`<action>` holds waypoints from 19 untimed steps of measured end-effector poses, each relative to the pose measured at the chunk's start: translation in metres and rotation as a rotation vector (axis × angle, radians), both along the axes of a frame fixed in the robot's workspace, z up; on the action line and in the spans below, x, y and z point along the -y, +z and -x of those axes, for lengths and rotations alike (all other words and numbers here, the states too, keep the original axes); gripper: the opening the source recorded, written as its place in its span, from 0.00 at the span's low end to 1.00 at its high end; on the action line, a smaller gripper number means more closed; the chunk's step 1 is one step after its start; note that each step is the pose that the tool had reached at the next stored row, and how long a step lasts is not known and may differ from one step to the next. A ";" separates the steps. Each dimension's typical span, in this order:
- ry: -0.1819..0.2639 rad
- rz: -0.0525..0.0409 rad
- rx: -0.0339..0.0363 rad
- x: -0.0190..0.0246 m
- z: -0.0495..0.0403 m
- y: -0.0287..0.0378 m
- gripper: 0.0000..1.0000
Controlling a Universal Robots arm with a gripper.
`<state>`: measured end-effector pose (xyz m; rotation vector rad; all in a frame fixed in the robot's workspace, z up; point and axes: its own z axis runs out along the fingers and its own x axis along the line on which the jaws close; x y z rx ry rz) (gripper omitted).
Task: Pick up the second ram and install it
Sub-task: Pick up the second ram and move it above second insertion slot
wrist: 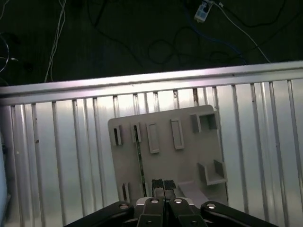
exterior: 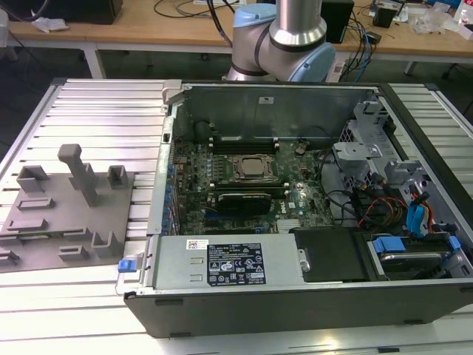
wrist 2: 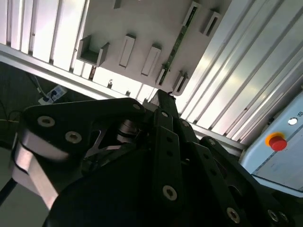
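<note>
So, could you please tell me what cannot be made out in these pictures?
- Second ram, in both wrist views: edge-on, chips too small to see.
- Grey fixture plate, first wrist view: near edge hidden by the gripper.
- Memory slots, exterior view: too small to tell which are filled.

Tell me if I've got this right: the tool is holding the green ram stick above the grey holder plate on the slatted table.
Not quite. The tool holds nothing. The green ram stick sits on the grey holder plate, as both wrist views show. The rest is right: the tool is above that plate on the slatted table.
</note>
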<state>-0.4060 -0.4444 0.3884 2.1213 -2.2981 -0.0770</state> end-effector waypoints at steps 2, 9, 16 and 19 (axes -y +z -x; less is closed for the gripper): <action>0.017 0.0000 0.0000 0.0000 0.0000 0.0000 0.11; 0.095 0.0000 0.0000 0.0000 0.0000 0.0000 0.11; 0.103 0.0000 0.0000 0.0000 0.0000 0.0000 0.36; 0.105 0.0000 0.0000 0.0000 0.0000 -0.0001 0.36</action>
